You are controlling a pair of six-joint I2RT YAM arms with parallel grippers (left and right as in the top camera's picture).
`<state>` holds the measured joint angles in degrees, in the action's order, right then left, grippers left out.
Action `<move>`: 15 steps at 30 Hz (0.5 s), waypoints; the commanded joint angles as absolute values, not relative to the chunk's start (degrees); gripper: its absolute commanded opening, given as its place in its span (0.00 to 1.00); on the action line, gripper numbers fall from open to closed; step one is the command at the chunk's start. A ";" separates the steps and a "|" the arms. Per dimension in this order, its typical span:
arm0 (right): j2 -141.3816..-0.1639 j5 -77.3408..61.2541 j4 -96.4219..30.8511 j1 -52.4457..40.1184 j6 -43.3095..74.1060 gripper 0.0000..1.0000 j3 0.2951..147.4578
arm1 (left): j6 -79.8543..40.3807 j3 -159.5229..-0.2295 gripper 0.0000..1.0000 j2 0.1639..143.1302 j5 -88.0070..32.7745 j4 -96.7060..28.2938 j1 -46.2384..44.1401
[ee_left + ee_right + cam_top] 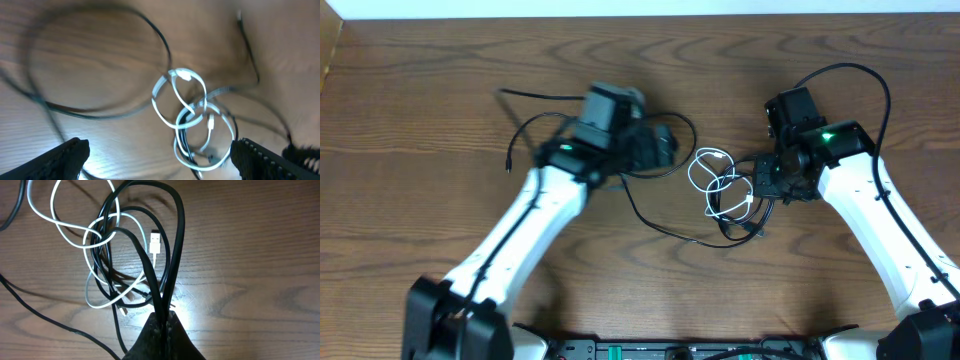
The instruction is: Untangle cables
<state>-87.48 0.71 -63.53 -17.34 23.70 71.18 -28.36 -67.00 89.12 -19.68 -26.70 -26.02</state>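
**Ana:** While the right fingers (150, 341) are clenched on several strands of the black cables (172, 240), what can actually be pulled?

**Ben:** I'd say the white cable (718, 185). It lies in loose loops on the table (420, 70), and the pinched black strands pass straight through those loops. The pinch sits just beside the white cable, on the right arm's side.

**Ana:** And the left fingers (70, 157)?

**Ben:** Spread wide and holding nothing. They hang over the wood on the opposite side of the white cable, near it.

**Ana:** How will these cords behave?

**Ben:** They look light, thin and limp, so they will probably drag rather than push. The smooth jackets may slide in a shallow pinch. Only the plug ends look stiff, and they are likely to snag in a loop. I would take the white cable on an outer arc, away from the crossings. The other choice is right behind its white plug (155, 242), which lies inside the black loop.

**Ana:** Room to draw it out?

**Ben:** Plenty of bare wood beyond the white cable toward the table's far edge, which is well apart. One long black strand (665, 225) runs from the white cable off under the left arm, and it could be dragged along.
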 commanded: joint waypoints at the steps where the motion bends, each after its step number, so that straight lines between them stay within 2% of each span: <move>1: -87.24 2.00 -63.66 -18.09 24.82 0.01 71.22 | -23.24 -67.72 0.95 93.58 -20.34 -26.63 -30.65; 9: -87.24 2.00 -63.72 -18.09 24.82 0.01 71.22 | -10.50 -67.72 0.95 99.94 -20.34 -26.63 -39.75; 15: -87.24 2.00 -63.72 -18.04 24.82 0.01 71.22 | 5.37 -67.72 0.95 100.03 -20.32 -26.41 -44.97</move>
<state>-87.48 1.08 -63.59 -17.34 23.90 71.18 -7.05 -67.00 99.98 -19.86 -26.50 -42.89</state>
